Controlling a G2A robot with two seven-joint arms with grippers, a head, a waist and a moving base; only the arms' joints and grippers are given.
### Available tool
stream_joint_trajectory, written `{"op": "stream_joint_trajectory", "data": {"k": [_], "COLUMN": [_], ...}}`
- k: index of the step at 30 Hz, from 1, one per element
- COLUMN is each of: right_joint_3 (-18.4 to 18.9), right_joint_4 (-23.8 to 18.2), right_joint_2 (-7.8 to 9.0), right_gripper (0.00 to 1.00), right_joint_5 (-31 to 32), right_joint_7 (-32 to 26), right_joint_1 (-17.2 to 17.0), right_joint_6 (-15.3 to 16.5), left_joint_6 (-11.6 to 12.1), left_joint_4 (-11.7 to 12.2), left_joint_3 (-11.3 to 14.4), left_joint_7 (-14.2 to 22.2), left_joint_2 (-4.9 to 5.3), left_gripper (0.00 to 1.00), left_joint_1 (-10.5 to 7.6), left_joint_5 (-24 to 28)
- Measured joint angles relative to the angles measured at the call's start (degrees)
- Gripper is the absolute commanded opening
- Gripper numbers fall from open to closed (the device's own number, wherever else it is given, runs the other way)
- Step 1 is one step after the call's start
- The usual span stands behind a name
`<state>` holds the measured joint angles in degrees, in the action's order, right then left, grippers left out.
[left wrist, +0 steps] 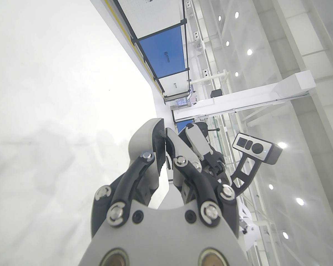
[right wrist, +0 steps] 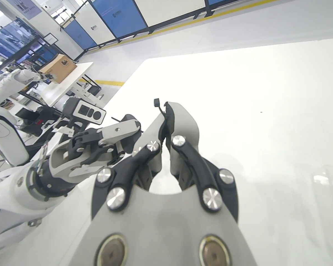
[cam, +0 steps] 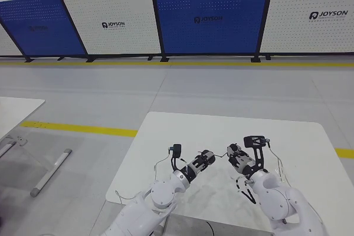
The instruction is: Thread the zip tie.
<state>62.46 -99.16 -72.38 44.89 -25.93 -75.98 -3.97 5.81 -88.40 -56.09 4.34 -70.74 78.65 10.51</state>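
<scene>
Right up close from the right wrist: the right gripper (right wrist: 164,112) is pinched tight, fingers pressed together, and the zip tie (right wrist: 156,102) comes out from between the fingertips, its small square black head poking just past them, free in the air above the white table (right wrist: 252,89). From the left wrist it's the same picture: the left gripper (left wrist: 164,137) is clamped narrow, pads meeting at the tips with a small dark sliver nipped there, which looks like the tie's other end, and the right gripper sits just behind those tips. In the top view, both arms are in at the lower middle of the frame, over the near part of the table, grippers facing each other tip to tip and just apart, left one a touch right of centre, right one a bit further right. A thin dark strand bridges the small gap between them, held up off the tabletop. Further up the frame comes the table's far edge, then grey floor with a yellow line (cam: 76,128) crossing. A second white table (cam: 12,112) sits at the left edge, and blue and white panels (cam: 209,26) run along the top.
</scene>
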Motion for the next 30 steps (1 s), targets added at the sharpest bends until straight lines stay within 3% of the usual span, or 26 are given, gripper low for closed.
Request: {"op": "stream_joint_trajectory", "data": {"k": [20, 30], "right_joint_3": [-0.88, 1.67], "right_joint_4": [4.55, 2.62], "right_joint_2": [-0.76, -0.49], "right_gripper": [0.0, 0.0], "right_joint_5": [-2.92, -4.61], "right_joint_7": [1.24, 6.34], "right_joint_1": [1.73, -1.32], "right_joint_6": [2.25, 5.52], "left_joint_6": [0.0, 0.8], "left_joint_4": [-0.06, 0.73], "left_joint_3": [0.03, -1.1], "left_joint_7": [0.05, 2.57], "left_joint_2": [-0.02, -0.55], "left_gripper": [0.0, 0.0], "left_joint_1": [0.04, -0.2], "left_joint_5": [0.19, 8.92]}}
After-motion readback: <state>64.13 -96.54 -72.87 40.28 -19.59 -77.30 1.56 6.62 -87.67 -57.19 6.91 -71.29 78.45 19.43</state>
